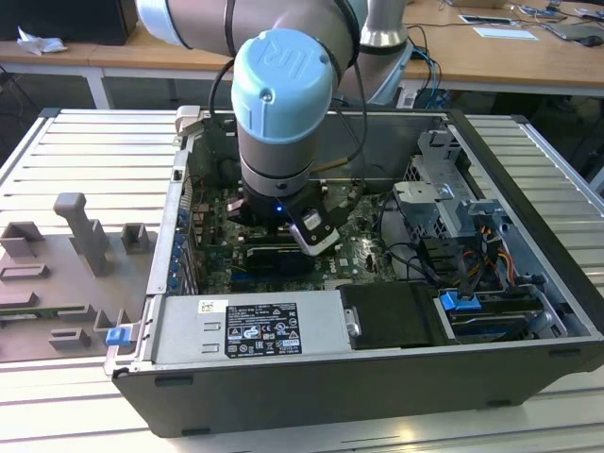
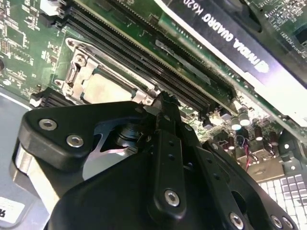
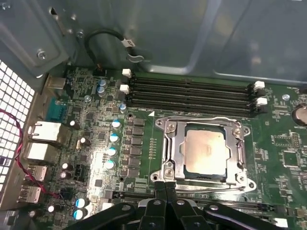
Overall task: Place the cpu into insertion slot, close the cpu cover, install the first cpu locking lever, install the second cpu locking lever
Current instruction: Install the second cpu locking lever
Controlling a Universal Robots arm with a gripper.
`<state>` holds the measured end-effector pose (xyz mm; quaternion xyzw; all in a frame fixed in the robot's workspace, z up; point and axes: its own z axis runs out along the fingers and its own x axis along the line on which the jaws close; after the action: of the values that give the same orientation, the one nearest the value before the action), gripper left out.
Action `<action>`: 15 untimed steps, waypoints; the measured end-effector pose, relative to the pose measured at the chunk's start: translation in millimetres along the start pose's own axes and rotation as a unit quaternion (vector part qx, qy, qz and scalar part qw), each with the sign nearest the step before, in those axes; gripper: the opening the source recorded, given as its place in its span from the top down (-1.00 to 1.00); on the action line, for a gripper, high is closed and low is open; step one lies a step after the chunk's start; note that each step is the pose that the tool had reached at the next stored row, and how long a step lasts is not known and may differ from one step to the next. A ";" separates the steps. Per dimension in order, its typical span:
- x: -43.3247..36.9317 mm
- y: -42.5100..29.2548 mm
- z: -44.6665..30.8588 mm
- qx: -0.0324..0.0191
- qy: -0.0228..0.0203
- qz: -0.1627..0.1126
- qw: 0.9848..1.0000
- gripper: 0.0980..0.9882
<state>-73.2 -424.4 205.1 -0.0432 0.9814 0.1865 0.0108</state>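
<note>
The cpu (image 3: 206,152), a pale silver-beige square, lies flat in the insertion slot (image 3: 178,149) on the green board. The cpu cover (image 3: 172,128), a silver frame, lies down around it, and the chip shows through its window. A thin wire locking lever (image 3: 211,118) runs along one edge of the frame. My gripper (image 3: 165,184) is shut, its black fingertips pressed together just off the frame's corner, with nothing seen between them. In the second wrist view the gripper (image 2: 162,98) hangs beside the cpu (image 2: 103,88). In the exterior view my arm (image 1: 283,104) reaches down into the open computer case (image 1: 528,170).
Long black memory slots (image 3: 192,93) run beside the socket. A long black graphics card (image 2: 230,33) lies beyond the memory slots. Capacitors (image 3: 114,138) and rear ports (image 3: 43,136) stand near the case wall. A grey fixture plate (image 1: 66,274) lies at the exterior view's left.
</note>
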 end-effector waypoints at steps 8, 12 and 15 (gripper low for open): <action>2.3 0.7 9.2 -0.004 -0.001 0.001 1.000 0.98; 3.4 -0.3 13.2 -0.009 -0.001 0.001 1.000 0.98; 4.2 0.4 15.9 -0.017 -0.002 0.001 1.000 0.98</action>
<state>-77.4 -418.4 190.3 -0.0419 0.9782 0.2031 0.0120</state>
